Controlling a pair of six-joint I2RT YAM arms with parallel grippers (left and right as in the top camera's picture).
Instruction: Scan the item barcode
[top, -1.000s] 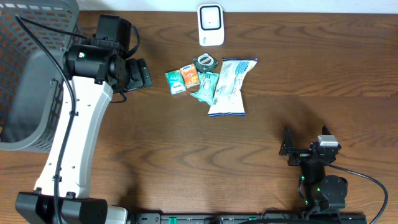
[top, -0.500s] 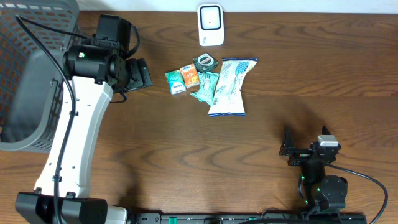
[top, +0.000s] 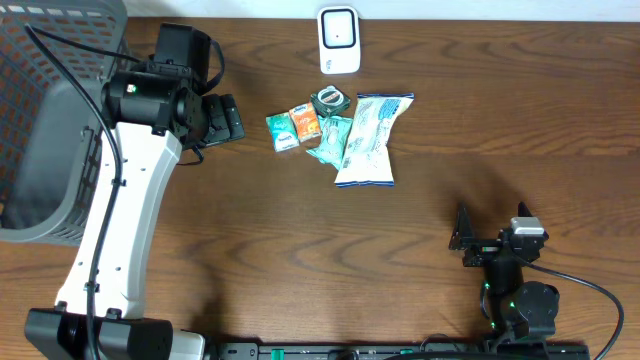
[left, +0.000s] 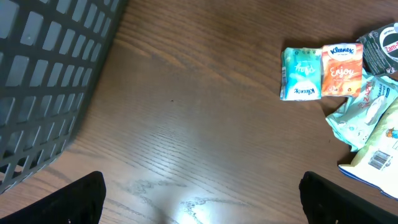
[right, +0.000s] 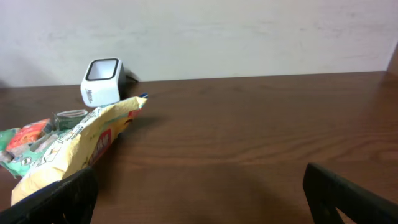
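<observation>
The snack bag lies flat among small packets just in front of the white scanner on the bench, with nothing lifted. The left gripper hangs spread wide, left of the scanner; the right gripper, also spread and empty, sits well back from it. With the heap packed that tightly, I'd worry a grab could pinch two packets at once or drag a neighbour along.

Mock checkout bench: scanner, basket (grey plastic).
</observation>
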